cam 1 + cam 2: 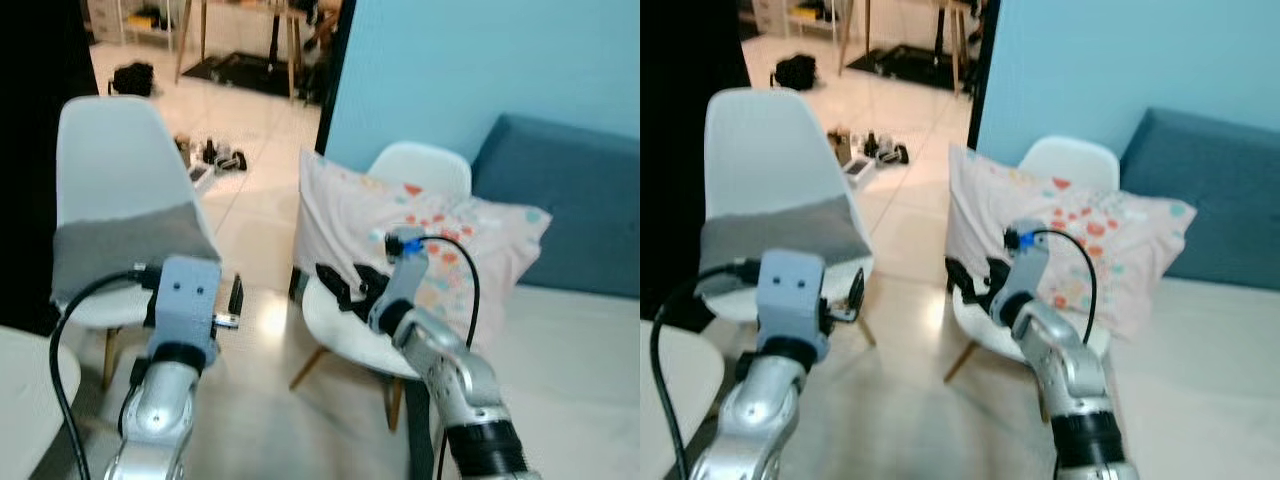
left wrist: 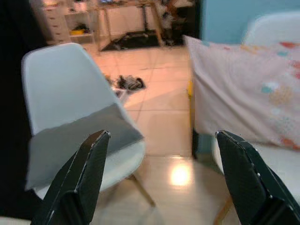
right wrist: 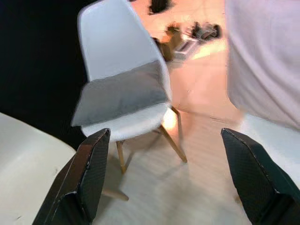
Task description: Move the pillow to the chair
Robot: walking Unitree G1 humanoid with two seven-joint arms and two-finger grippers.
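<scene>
At centre right, the pillow [image 1: 420,250] leans upright on the white chair [image 1: 350,330] — right gripper [image 1: 345,285] just before it, seemingly apart, fingers wide. Lower left, left gripper [image 1: 235,300] gapes too.

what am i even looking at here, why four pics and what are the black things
This is a humanoid robot with two silver arms, each ending in a gripper of two long black fingers. The top two pictures come from cameras in its head, looking down. The other two come from cameras on its wrists, so the black shapes there are its own fingers. The left gripper and right gripper are both open and hold nothing. A patterned pillow leans on a white chair, beside a bed with a blue headboard. Another white chair with a grey cushion stands to the robot's left.
</scene>
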